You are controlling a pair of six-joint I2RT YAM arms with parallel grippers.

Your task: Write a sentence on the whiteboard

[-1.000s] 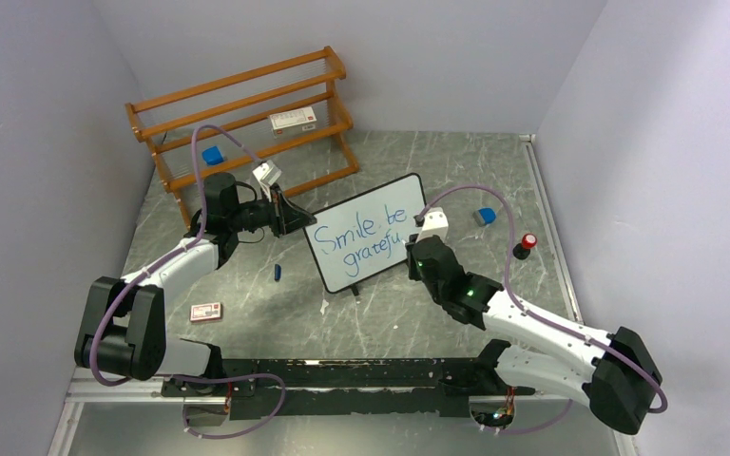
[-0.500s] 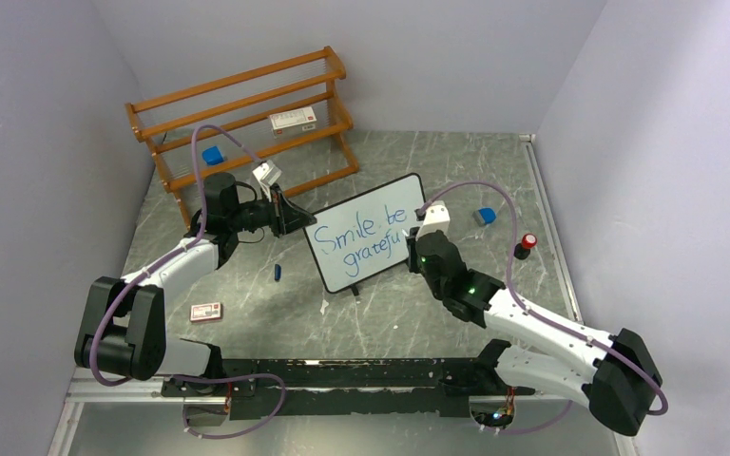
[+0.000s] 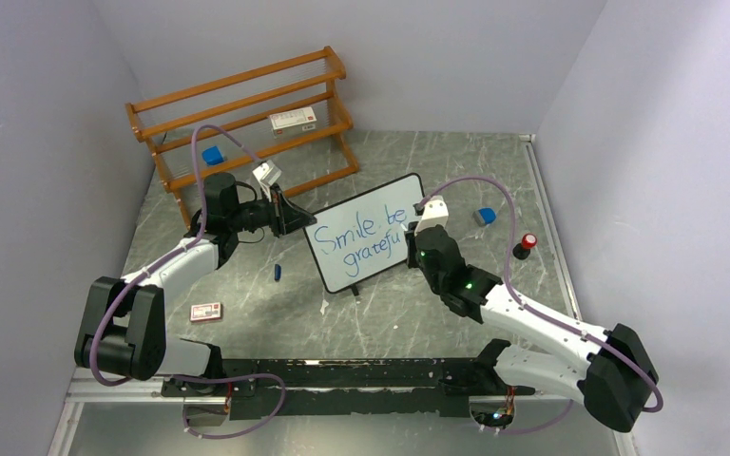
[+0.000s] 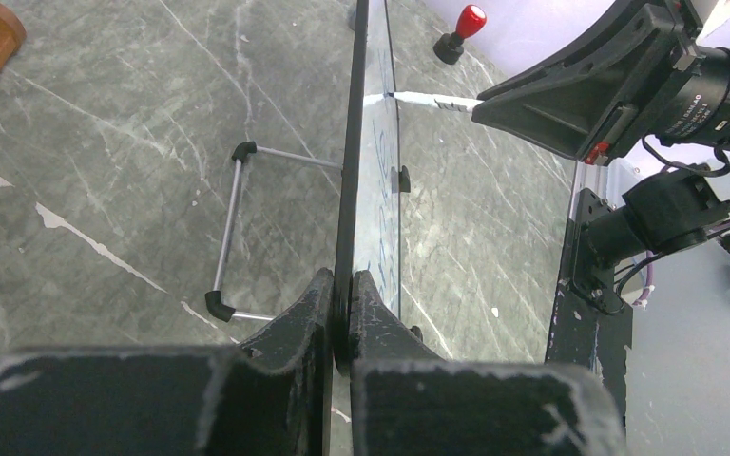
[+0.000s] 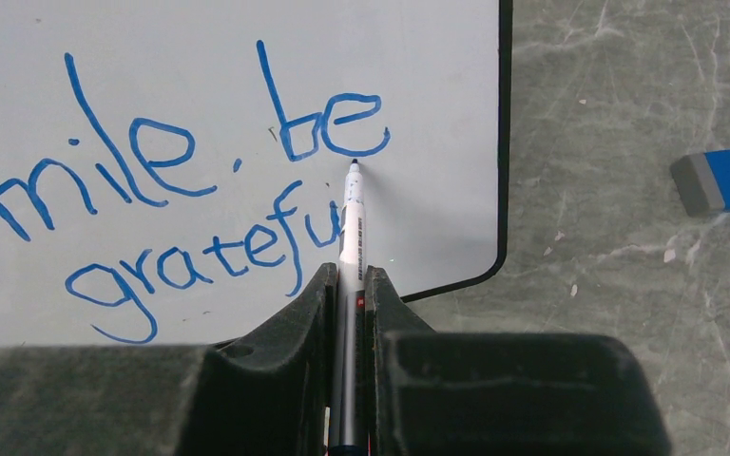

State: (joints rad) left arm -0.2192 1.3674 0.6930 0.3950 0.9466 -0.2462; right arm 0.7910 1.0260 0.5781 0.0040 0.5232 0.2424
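Grey marbled surface [image 3: 276, 328]. Small black-framed whiteboard [image 5: 437, 57] stands upright; left jaws pinch its left edge. Right jaws are closed on a white marker [image 5: 352, 223], tip at the board's right part. Blue handwritten sentence [image 5: 297, 237] reads "Smile be gratefu". Judged next: the final "l", one steady downstroke.

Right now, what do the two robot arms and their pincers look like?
The left arm and right arm have white shells, chunky black joints and a looping lilac cable each. The left pincer and right pincer are black wedges with scuffed edges. Green lights dot the right arm.
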